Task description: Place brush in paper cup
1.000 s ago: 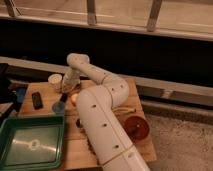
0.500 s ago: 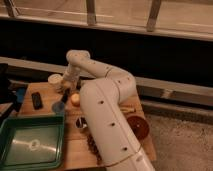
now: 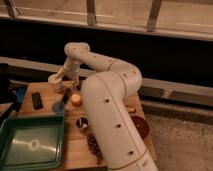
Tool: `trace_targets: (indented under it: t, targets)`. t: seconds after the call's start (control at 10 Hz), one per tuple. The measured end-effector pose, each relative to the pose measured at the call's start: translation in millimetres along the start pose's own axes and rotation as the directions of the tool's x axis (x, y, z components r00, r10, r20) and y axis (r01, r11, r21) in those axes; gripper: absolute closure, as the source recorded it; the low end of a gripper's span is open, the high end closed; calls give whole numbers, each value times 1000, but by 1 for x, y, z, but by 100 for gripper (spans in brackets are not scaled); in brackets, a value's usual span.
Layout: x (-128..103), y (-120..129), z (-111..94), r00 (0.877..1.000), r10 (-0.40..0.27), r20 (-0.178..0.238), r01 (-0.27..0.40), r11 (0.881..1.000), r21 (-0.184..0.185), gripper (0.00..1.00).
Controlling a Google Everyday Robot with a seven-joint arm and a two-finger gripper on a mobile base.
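The off-white paper cup [image 3: 54, 79] stands upright at the back left of the wooden table [image 3: 75, 152]. My gripper [image 3: 63, 76] hangs at the end of the white arm, just right of the cup's rim and close against it. A slender dark stick that looks like the brush [image 3: 65, 95] slants on the table just below the gripper, between the cup and an orange ball [image 3: 76, 99]. I cannot tell whether the gripper holds anything.
A flat black block [image 3: 36, 100] lies left of the stick. A bluish round thing [image 3: 57, 106] sits at the stick's lower end. A small dark metal cup [image 3: 81, 122], a green tray [image 3: 10, 150], a red bowl [image 3: 140, 126] and a dark knobbly object [image 3: 93, 145] share the table.
The gripper has moved up, staying beside the cup. The arm has swung with it.
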Motion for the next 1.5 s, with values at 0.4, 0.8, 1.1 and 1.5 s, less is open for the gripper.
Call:
trace_targets:
  t: [0.4, 0.8, 1.1, 1.5]
  targets:
    - [5, -16, 40, 999, 7, -48, -7, 1000, 13, 20]
    - [14, -21, 53, 995, 5, -99, -1, 999, 36, 20]
    - [19, -22, 51, 995, 1, -97, 2, 999, 35, 20]
    - [13, 6, -2, 999, -52, 1, 52, 999, -17, 20]
